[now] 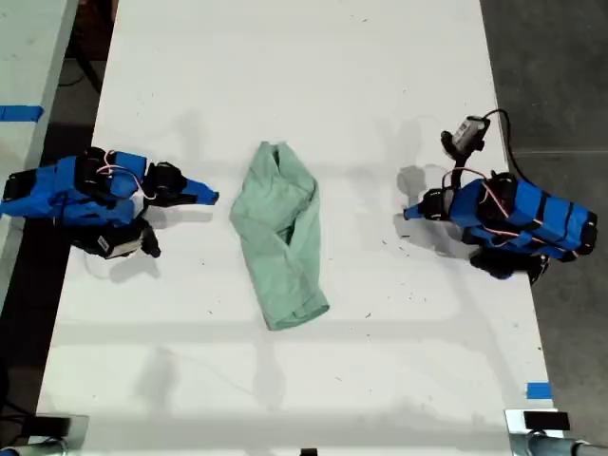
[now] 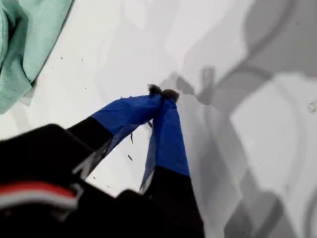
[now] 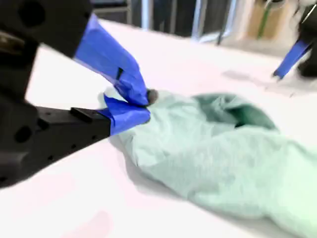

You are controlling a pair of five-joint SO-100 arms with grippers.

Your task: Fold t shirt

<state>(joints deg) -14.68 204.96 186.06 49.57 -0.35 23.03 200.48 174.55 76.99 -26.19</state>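
- We see the t shirt (image 1: pixel 280 237) lying crumpled in a long, narrow heap near the middle of the white table (image 1: pixel 285 57), between the two arms. One end bunches toward the far edge and the other ends in a hem toward the near edge.
- We see my second gripper (image 1: pixel 211 198) at the exterior view's left. Its blue jaws are closed tip to tip with nothing between them. It is just beside the t shirt's edge and not touching it.
- In the second wrist view, my second gripper (image 3: pixel 143 101) points at the t shirt (image 3: pixel 223 153), and my first gripper (image 3: pixel 290 59) shows beyond the cloth.
- We see my first gripper (image 1: pixel 408 213) at the exterior view's right, well apart from the t shirt, with bare table between them.
- In the first wrist view, the jaws of my first gripper (image 2: pixel 162 91) are pressed together and empty over the bare table. The t shirt (image 2: pixel 25 39) shows only at the frame's edge.
- Nothing lies between either gripper and the t shirt. We see only small dark specks scattered on the table.
- A piece of blue tape (image 1: pixel 539 389) sits at the table's near corner on the exterior view's right.
- A second table (image 1: pixel 24 57) with a blue tape strip (image 1: pixel 19 114) stands off the exterior view's left.
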